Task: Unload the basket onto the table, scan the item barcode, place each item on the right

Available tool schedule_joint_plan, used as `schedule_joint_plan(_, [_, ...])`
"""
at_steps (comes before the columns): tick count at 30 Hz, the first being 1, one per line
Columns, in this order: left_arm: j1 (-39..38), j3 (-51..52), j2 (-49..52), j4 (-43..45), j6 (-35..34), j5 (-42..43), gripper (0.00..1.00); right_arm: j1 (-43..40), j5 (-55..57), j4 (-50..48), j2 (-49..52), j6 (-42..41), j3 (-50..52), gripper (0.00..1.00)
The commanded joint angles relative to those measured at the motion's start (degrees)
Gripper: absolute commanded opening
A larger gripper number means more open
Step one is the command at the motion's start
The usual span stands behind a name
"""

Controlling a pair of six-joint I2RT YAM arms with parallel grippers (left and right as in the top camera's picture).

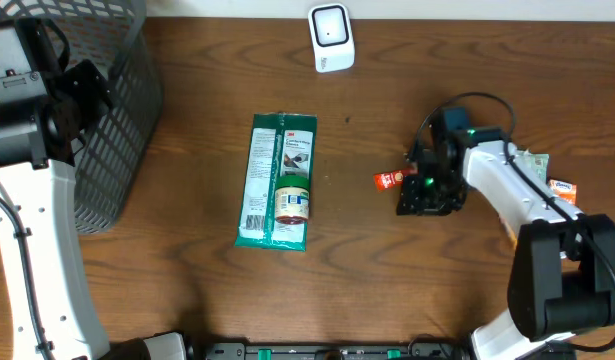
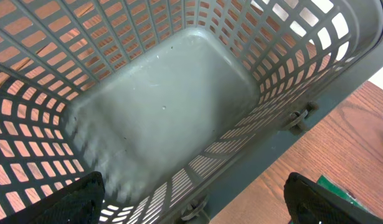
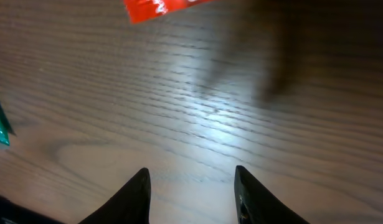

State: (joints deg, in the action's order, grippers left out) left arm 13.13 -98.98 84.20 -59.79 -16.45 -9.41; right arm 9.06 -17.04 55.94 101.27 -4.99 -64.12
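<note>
You could read just one mark: a red "3M" at the far end of the green package [image 1: 277,180] (its finer white print stayed too small). The white lettering on the red packet [image 3: 166,7] was blurred.

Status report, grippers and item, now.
Left gripper open above basket. Right gripper open, empty, red packet just ahead. Nothing between packet and scanner.

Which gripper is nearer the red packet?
Right. The right gripper sits just beside the red packet; the left gripper hangs over the basket, across the table.
</note>
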Motion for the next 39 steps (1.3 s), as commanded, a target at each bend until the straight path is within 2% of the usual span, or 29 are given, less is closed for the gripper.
schedule_joint_plan(1, [0.3,-0.3,0.0,0.0,0.5,-0.7,0.92,2.7,-0.7,-2.3,0.0,-2.0,2.6,0.4])
schedule_joint_plan(11, [0.3,-0.3,0.0,0.0,0.5,-0.7,0.92,10.8,-5.0,-12.0,0.0,-7.2,8.3,0.38])
schedule_joint_plan(16, [0.3,-0.3,0.0,0.0,0.5,-0.7,0.92,15.4,-5.8,-14.4,0.0,-8.6,8.6,0.31])
schedule_joint_plan(19, [0.3,-0.3,0.0,0.0,0.5,-0.7,0.92,16.6,-5.8,-15.2,0.0,-8.7,8.3,0.31])
schedule_joint_plan(23, [0.3,-0.3,0.0,0.0,0.5,-0.7,0.92,14.9,-7.1,-9.7,-0.1,-7.5,3.5,0.35])
schedule_joint_plan(29, [0.3,-0.3,0.0,0.0,0.5,-0.7,0.92,10.4,-5.7,2.1,-0.1,0.9,-5.4,0.38])
schedule_joint_plan(32, [0.3,-0.3,0.0,0.0,0.5,-0.7,0.92,7.7,-1.3,3.9,-0.1,1.0,-6.8,0.4])
schedule_joint_plan(35, [0.3,-0.3,0.0,0.0,0.5,-0.7,0.92,4.7,2.9,4.1,-0.1,1.0,-6.1,0.47])
schedule_joint_plan(39, [0.3,-0.3,0.0,0.0,0.5,-0.7,0.92,3.6,7.0,3.9,-0.1,0.8,-4.7,0.49])
